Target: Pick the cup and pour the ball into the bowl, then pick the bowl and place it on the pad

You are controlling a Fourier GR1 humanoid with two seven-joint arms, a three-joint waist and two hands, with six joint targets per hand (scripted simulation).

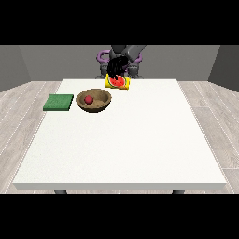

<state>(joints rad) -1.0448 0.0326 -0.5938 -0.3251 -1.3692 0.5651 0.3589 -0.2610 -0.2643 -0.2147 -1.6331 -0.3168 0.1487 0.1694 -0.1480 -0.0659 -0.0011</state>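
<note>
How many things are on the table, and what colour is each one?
Green: 1, the pad
Brown: 1, the bowl
Red: 1, the ball, inside the bowl
Yellow with red: 1, the cup, tipped on its side under a black hand
Total: 4

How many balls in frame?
1. A red ball lies in the bowl, left of the cup. The cup's inside isn't fully visible, so another could be hidden.
</note>
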